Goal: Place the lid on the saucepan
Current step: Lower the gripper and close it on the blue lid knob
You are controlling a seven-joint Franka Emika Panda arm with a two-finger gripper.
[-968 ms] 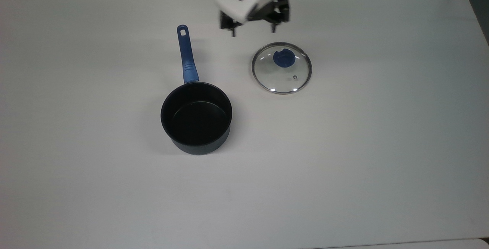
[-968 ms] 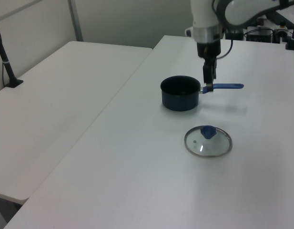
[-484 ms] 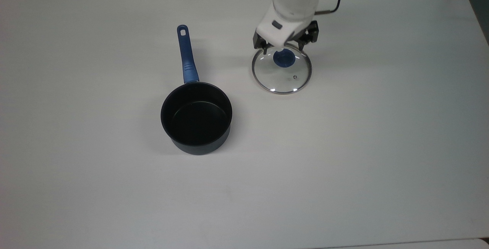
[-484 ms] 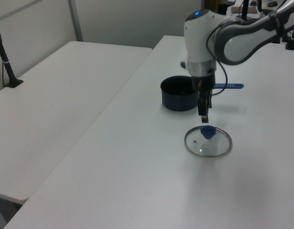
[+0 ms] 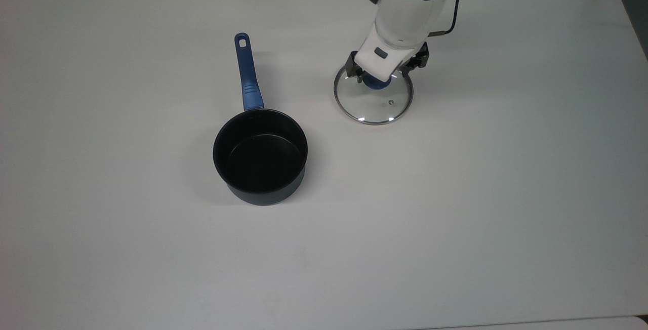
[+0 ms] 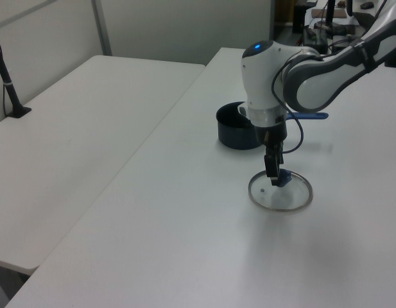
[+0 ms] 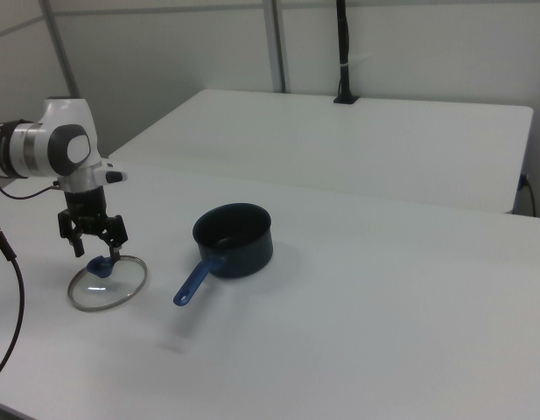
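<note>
An empty saucepan [image 5: 260,157] sits near the middle of the white table [image 5: 506,218], its handle pointing toward the far edge in the top view, while the glass lid [image 5: 373,98] lies flat to the top view's right, well apart from it. The gripper [image 7: 97,255] hangs over the lid's blue knob [image 7: 101,262], fingers spread to either side and not yet pinching it. A clean pickup likely calls for centring on the knob, lowering fully, then squeezing before lifting straight up toward the pan.
</note>
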